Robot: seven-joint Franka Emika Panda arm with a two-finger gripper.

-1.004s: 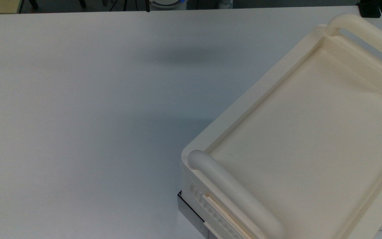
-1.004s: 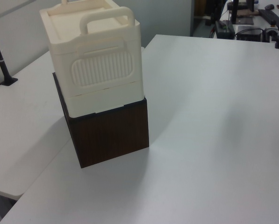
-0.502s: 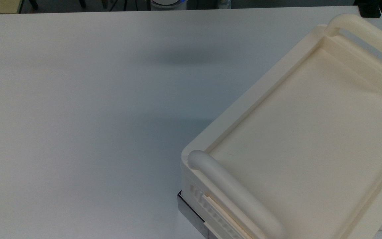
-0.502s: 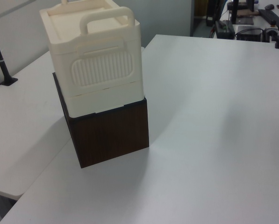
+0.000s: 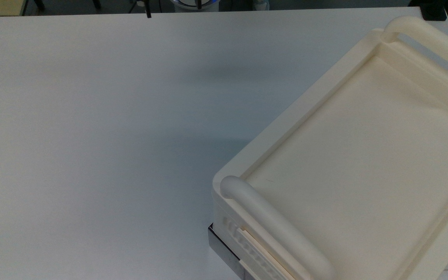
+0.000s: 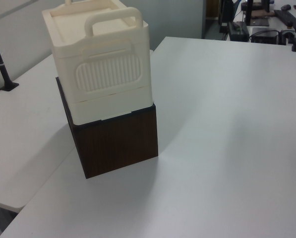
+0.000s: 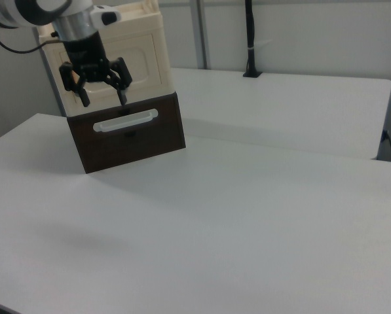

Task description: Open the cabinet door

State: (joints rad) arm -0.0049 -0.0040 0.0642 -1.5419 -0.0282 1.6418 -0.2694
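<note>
The cream cabinet (image 7: pixel 146 39) stands on a dark brown box (image 7: pixel 133 144) at the right view's far left. Its front face with a recessed frame is the cabinet door (image 7: pixel 146 65), and it lies flush and closed. I make out no handle on it. My gripper (image 7: pixel 103 98) hangs open in front of that face, fingers pointing down, tips just above the box's white bar handle (image 7: pixel 125 120). It hides the door's left part. The cabinet's recessed top (image 5: pixel 364 155) is in the top view. Its ribbed end (image 6: pixel 108 74) is in the left view.
The white table (image 5: pixel 91 136) spreads wide around the cabinet. Thick cream tube handles (image 5: pixel 278 229) arch over both ends of the cabinet top. A second white table (image 7: pixel 300 104) stands behind, with a black post (image 7: pixel 249 39) on it. Desks with dark equipment (image 6: pixel 257 20) lie beyond.
In the top view a thin dark tip at the upper edge has shifted right, and the faint shadow on the table has drifted right. The cabinet has not moved.
</note>
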